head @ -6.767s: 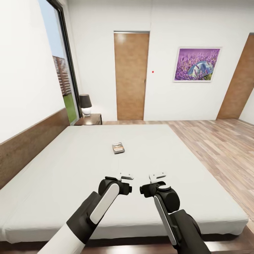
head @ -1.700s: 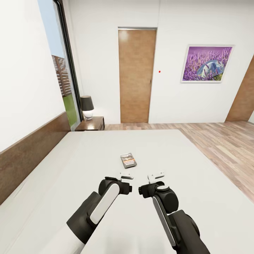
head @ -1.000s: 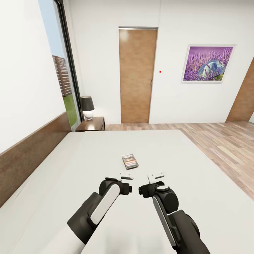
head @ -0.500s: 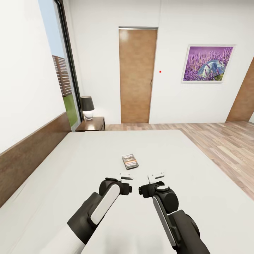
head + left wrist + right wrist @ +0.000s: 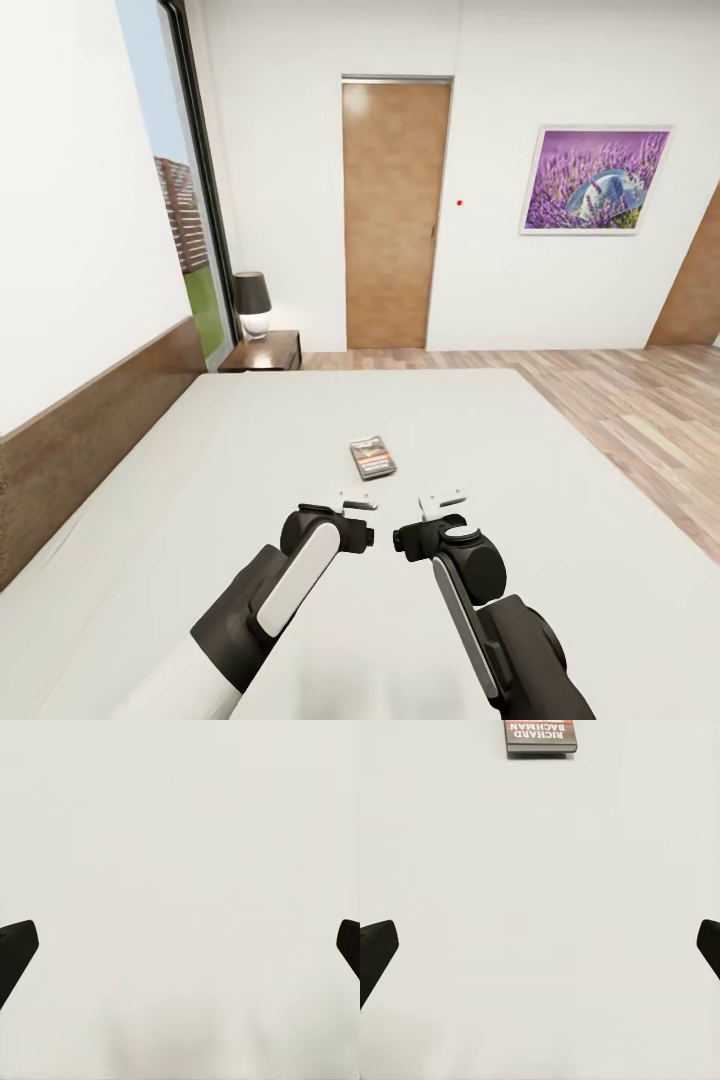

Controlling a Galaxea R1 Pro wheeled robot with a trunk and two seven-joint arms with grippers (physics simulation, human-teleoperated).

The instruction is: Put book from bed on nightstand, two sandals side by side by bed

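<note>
Book [image 5: 372, 458] lies flat on the bed [image 5: 200, 480], at 12 o'clock from both wide-open, empty end effectors. Probably fairly thick and firm: pinch it at an edge.

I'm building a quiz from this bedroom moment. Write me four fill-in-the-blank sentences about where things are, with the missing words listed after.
1. The book lies flat on the ____.
2. On the nightstand stands a ____ with a dark shade.
3. The framed picture on the wall shows flowers coloured ____.
4. In the right wrist view, the white lettering on the book's cover reads Richard ____.

Missing words: bed; lamp; purple; Bachman
</note>
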